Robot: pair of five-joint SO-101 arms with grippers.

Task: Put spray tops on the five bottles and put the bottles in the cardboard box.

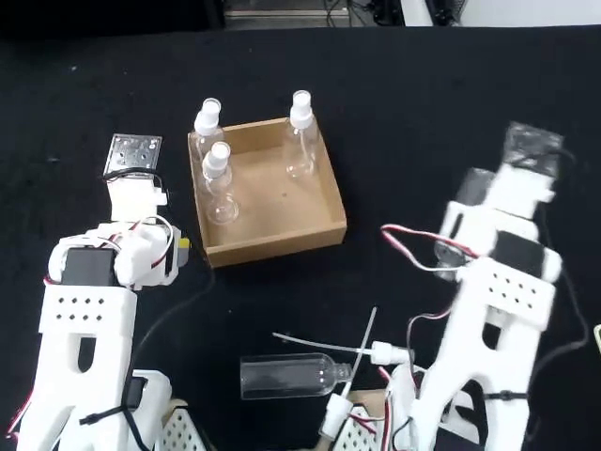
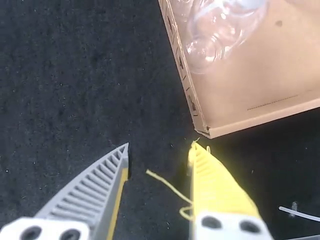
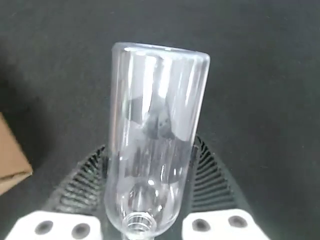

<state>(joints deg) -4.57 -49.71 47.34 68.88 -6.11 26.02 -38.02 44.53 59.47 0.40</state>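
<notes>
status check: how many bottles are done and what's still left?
Done: three capped bottles are in the cardboard box. In hand: the right pincer is shut on an uncapped bottle; the left pincer is open beside the box corner. Left: that one and the lying bottle on the table need the two loose spray tops, then boxing.
</notes>
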